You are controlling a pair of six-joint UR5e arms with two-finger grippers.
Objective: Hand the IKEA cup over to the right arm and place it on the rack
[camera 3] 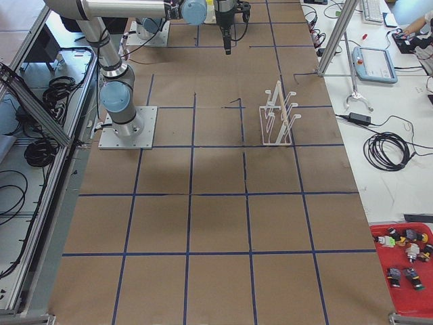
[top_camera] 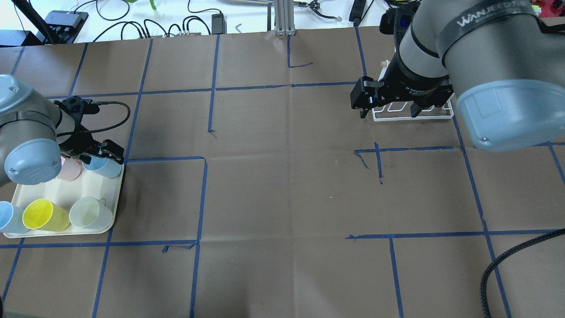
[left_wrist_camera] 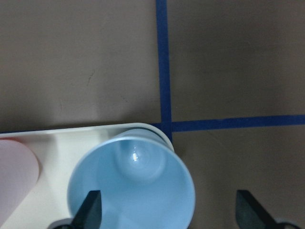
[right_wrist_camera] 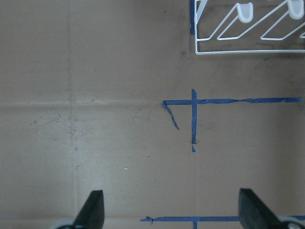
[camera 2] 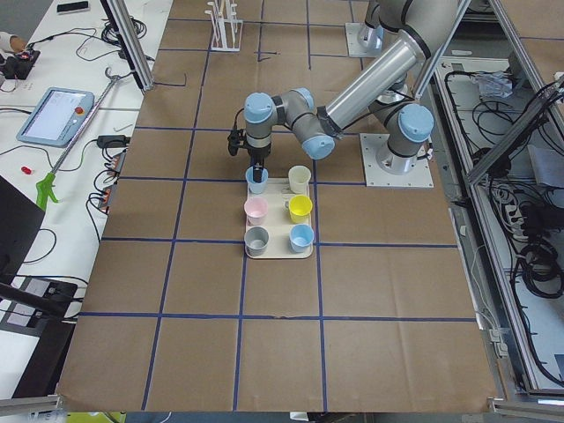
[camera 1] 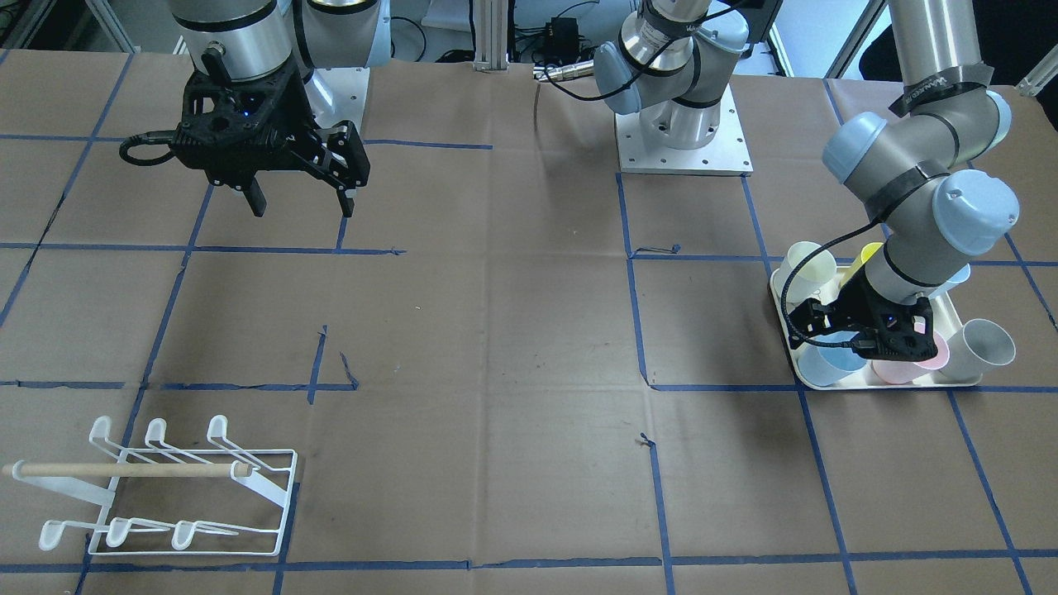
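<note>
L gripper (left_wrist_camera: 169, 204) wide open at light-blue cup (left_wrist_camera: 138, 183) in tray (top_camera: 55, 191) corner: one finger inside rim, other outside, nothing clamped. R gripper (camera 1: 302, 207) open, empty, above surface (camera 1: 496, 330), apart from rack (camera 1: 124, 469).

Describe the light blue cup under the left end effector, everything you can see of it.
The light blue cup is a smooth, glossy, plastic-looking tumbler that tapers to a smaller round base, and it is empty. It stands upright, mouth up, in the corner of the cream tray farthest from the robot and toward the table's middle, beside a pink cup. The left end effector hangs open over it, with one finger over its mouth and the other outside its wall. No contact is visible.
</note>
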